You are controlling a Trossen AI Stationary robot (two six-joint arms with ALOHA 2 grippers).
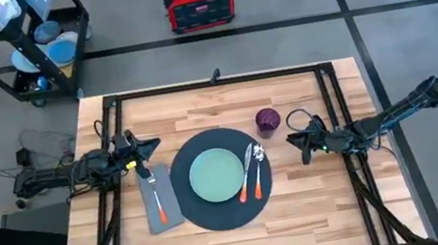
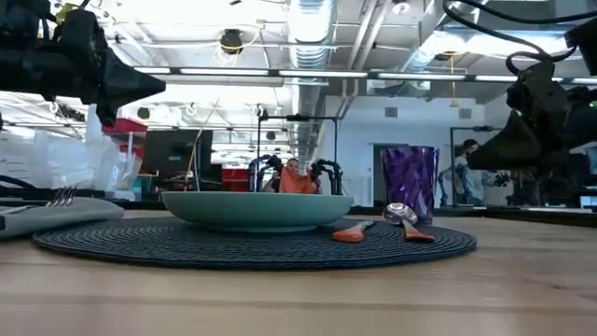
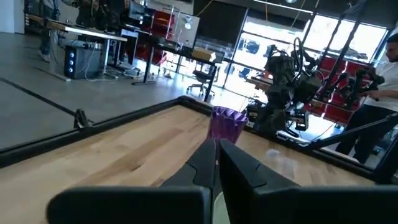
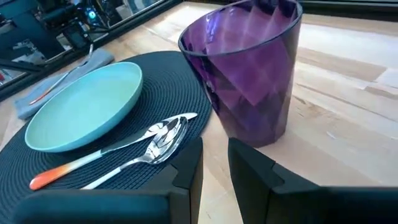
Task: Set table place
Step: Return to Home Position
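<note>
Placemat under green plate, knife, spoon, purple cup beside, left gripper closed, right gripper slightly parted

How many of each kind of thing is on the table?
Orange-handled metal fork: 1
Orange-handled metal knife: 1
Orange-handled metal spoon: 1
Pale green round plate: 1
Purple faceted cup: 1
Grey rectangular napkin: 1
Round black-grey placemat: 1
Total: 7

The left claw points inward with fingers together, the right claw opposite, narrowly parted.
</note>
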